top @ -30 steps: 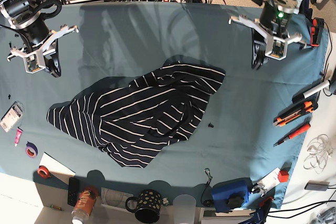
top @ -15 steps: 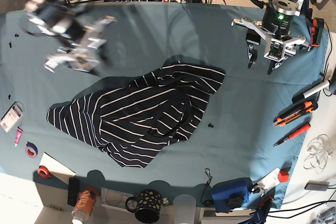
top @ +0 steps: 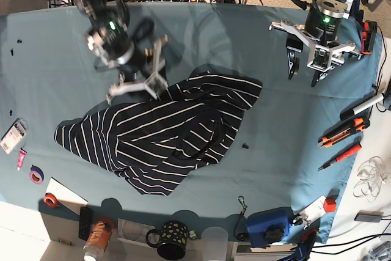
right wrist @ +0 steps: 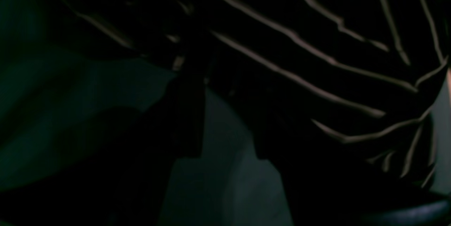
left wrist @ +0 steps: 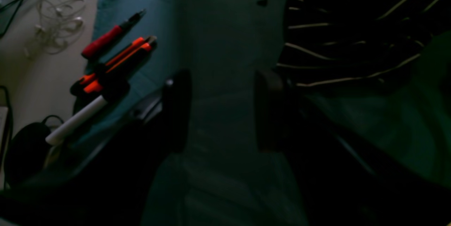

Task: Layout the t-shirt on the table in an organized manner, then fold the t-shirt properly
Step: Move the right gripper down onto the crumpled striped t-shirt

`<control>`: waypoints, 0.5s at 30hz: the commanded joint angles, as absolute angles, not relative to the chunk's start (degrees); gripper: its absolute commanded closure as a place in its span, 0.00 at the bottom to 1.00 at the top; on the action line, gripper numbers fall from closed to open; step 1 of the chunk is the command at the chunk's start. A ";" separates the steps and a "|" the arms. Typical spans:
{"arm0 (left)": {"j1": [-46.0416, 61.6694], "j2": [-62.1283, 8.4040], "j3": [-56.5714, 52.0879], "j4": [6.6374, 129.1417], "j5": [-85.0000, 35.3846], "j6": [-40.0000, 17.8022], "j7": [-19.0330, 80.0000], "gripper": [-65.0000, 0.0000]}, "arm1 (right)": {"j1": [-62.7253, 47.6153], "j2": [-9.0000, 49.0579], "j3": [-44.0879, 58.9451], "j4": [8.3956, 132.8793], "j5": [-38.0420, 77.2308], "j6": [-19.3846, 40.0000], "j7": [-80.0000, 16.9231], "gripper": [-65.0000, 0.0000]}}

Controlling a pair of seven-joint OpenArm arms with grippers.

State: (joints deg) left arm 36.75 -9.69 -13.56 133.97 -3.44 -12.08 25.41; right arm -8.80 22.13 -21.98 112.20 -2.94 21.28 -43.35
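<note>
Base view puts the right gripper over the shirt's far edge, fingers spread and empty, likely lined up to pinch that hem and draw the crumpled shirt flat on the worktop. Beyond the shirt's other side, the left gripper hangs over bare cloth, fingers parted, holding nothing. Both wrist views are too dark to show contact.

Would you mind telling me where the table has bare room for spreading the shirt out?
The table is bare between the t-shirt and the left gripper, and along its far edge. Crowded spots: the orange tools at one end, tape rolls at the other.
</note>
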 commanded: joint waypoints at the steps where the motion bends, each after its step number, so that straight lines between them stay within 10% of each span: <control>1: 36.97 -9.87 -13.67 135.00 -3.60 -12.01 23.94 0.55 | -7.07 22.39 -22.46 112.60 -2.63 21.10 -41.82 0.66; 15: 36.99 -9.87 -13.67 135.00 -3.60 -12.03 23.97 0.55 | 2.13 18.26 -25.89 111.96 -4.54 21.17 -43.13 0.66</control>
State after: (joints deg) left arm 36.75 -9.69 -13.56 133.97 -3.44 -12.08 25.43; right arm 1.17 18.06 -26.15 111.09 -4.47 21.74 -44.18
